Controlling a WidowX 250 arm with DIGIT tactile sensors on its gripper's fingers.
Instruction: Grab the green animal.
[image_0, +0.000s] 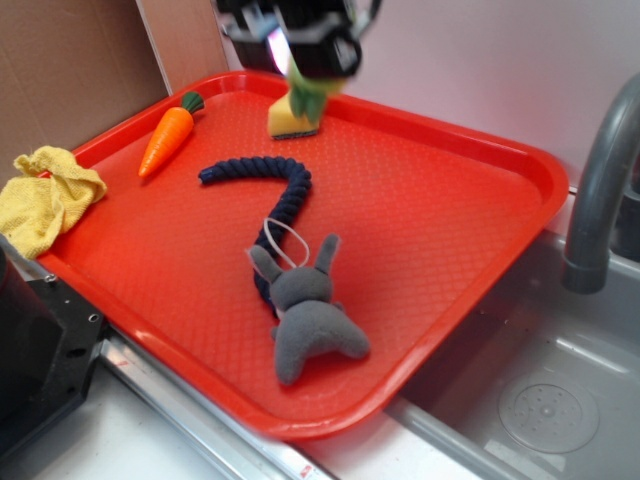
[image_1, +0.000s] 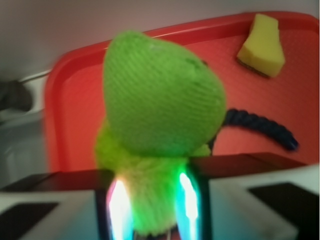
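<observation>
Several things lie on the red tray (image_0: 480, 150): carrot (image_0: 165, 138) upper left, yellow sponge (image_0: 291, 120) at top, navy rope (image_0: 268, 192) and grey bunny (image_0: 308, 310) at centre. The gripper (image_1: 152, 200) clamps the green animal (image_1: 162, 112), raised at the frame's top. No readable writing.

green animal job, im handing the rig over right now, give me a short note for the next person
Gripper: shut on the green animal, held between both fingers.
Position: lifted above the far edge of the red tray, just over the yellow sponge.
Untouched on the tray: grey bunny, navy rope, carrot.
Done: the grab.
Left: nothing but keeping the grip.
</observation>
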